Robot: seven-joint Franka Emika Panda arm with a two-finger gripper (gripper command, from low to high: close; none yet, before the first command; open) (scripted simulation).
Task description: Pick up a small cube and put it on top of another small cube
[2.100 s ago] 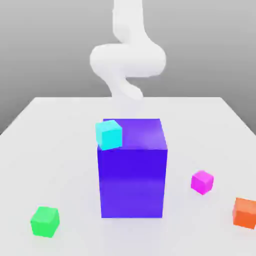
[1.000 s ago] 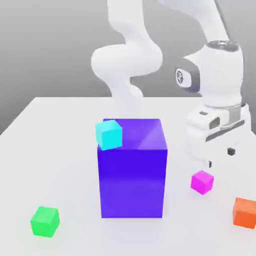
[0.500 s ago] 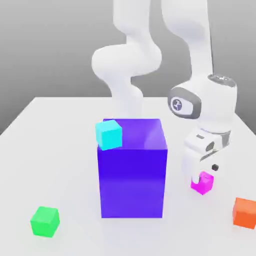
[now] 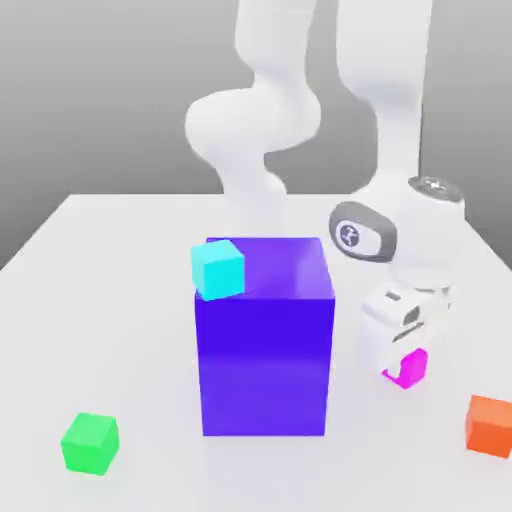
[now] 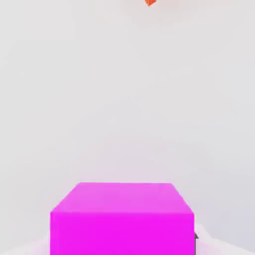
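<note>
The small cube, bright magenta, rests on the white table to the exterior view's right of the big blue-purple block. My gripper has come straight down over it and is shut on it, and the white hand hides most of the cube. In the hand view the magenta small cube sits close between the fingers. The other small cube, bright green, lies apart at the front of the exterior view's left.
A cyan cube sits at the block's top corner on the exterior view's left. An orange cube lies at the front right, close to the magenta one, and also appears as the orange cube in the hand view.
The hand has sunk lower onto the magenta cube and its fingers have gone from open to shut on it. The other cubes have not moved.
</note>
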